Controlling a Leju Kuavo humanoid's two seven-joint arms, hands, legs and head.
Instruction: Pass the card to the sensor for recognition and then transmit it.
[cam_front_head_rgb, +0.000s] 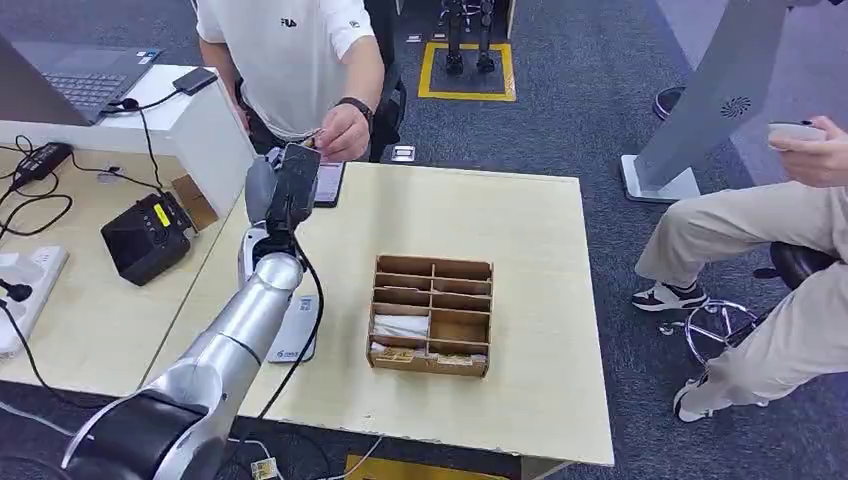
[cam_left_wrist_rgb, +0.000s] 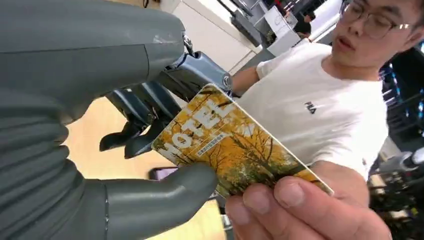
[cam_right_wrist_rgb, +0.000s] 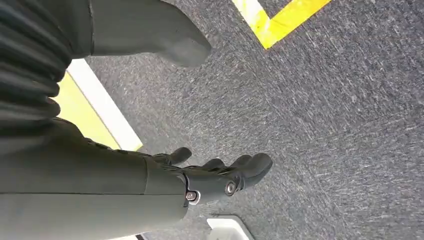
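Head view: left hand (cam_front_head_rgb: 285, 185) raised over the table's (cam_front_head_rgb: 520, 250) far edge, meeting a person's hand (cam_front_head_rgb: 345, 132); card hard to make out there, hidden behind the fingers. Wooden organizer (cam_front_head_rgb: 432, 314) mid-table, well apart, with bare tabletop between.

Left wrist view: card (cam_left_wrist_rgb: 235, 145) pinched between thumb (cam_left_wrist_rgb: 165, 195) and dark fingers (cam_left_wrist_rgb: 145, 112), its other end held in the person's hand (cam_left_wrist_rgb: 300, 210).

Right wrist view: right hand (cam_right_wrist_rgb: 220, 177) hanging over grey carpet (cam_right_wrist_rgb: 325, 115), fingers loosely extended, holding nothing.

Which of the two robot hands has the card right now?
The left hand: it pinches the yellow hotel card with a person's hand on its other end. The right hand hangs empty over carpet.
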